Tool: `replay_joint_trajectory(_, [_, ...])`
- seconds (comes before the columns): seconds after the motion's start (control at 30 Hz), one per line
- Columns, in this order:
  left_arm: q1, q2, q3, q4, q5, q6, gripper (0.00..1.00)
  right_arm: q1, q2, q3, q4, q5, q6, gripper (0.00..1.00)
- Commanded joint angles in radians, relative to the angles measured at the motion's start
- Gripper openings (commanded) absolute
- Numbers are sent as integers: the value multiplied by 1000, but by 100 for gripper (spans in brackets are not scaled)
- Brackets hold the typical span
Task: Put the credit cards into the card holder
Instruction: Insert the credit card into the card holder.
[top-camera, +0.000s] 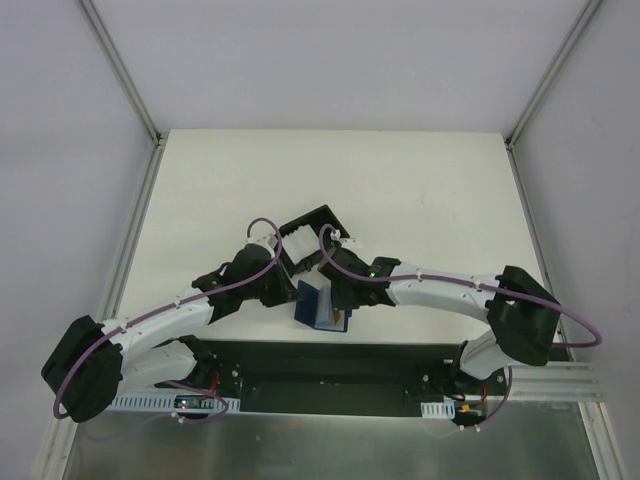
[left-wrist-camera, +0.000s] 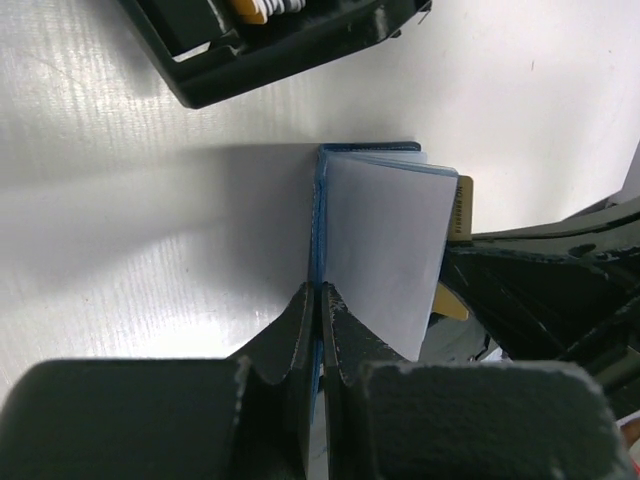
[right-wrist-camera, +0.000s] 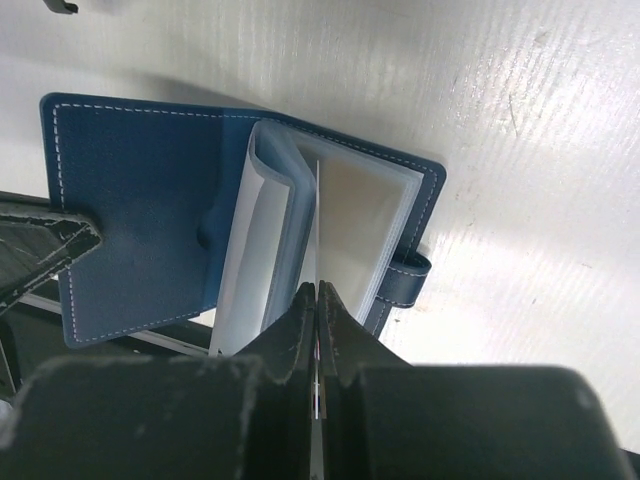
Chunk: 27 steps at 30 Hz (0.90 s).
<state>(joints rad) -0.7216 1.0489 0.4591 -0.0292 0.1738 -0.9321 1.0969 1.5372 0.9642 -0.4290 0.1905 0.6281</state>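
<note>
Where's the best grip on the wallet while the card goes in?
Pinch the wallet by the free edge of its open cover, coming from the left as the left gripper does. That thin flat flap stands clear of the sleeves, leaving them open to the right gripper and its card.

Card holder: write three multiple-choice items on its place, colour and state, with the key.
1. The card holder sits: A) at the far edge; B) beside the left base; C) between the two hands.
2. Its cover is: A) navy blue; B) red; C) green.
3. It is: A) snapped shut; B) open; C) torn apart.
1 C: left hand pinches its cover, right hand holds a credit card at it.
2 A: blue stitched cover, right wrist view.
3 B: its sleeves fan out.
</note>
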Motion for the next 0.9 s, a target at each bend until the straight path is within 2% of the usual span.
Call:
replay_joint_trajectory(0.0, [-12, -15, -13, -35, -43, -13, 0, 14, -46, 22, -34, 36, 2, 0])
replay_joint_trajectory(0.27, [-12, -26, -27, -70, -71, -27, 0, 41, -38, 96, -151, 132, -11, 0])
replay_joint_trajectory(0.4, [-12, -23, -39, -71, -76, -36, 0, 44, -43, 90, -126, 115, -21, 0])
replay_joint_trajectory(0.87, [-12, -10, -50, -71, -74, -39, 0, 92, 9, 194, -208, 162, -45, 0])
